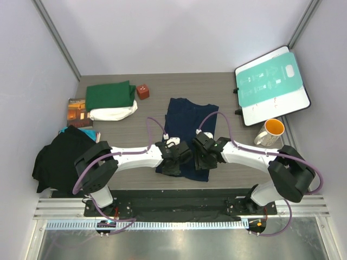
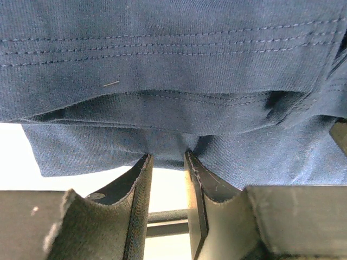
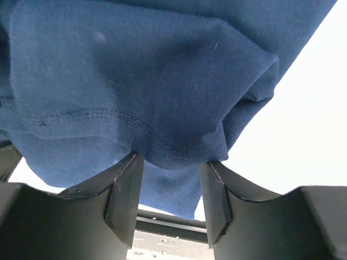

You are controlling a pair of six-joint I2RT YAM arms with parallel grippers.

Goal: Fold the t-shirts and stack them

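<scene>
Tabletop (image 1: 238, 162) seen from above: your two arms reach inward from the near edge and meet over the near end of a navy t-shirt (image 1: 187, 122), which lies lengthwise at the centre of the table. Your left gripper (image 2: 167, 157) is closed to a narrow gap, with its tips apart at the edge of the navy cloth and nothing pinched between them. A stitched hem runs across above them. Your right gripper (image 3: 171, 162) has its jaws standing wider apart, and a rounded, hemmed fold of the same shirt sits between them, touching both tips. Whether it is squeezing that fold or only bracketing it, you cannot tell from this view. At the far left of the table, a folded green t-shirt (image 1: 110, 95) lies against a folded cream-white t-shirt (image 1: 114, 113), which shows along its near side. Just beside them sit a small brown cube (image 1: 142, 91) and a book (image 1: 77, 111). A black garment (image 1: 57, 160) is heaped at the near left. At the far right a teal-and-white board (image 1: 271, 84) lies tilted, with a white mug (image 1: 269, 132) near it.
</scene>
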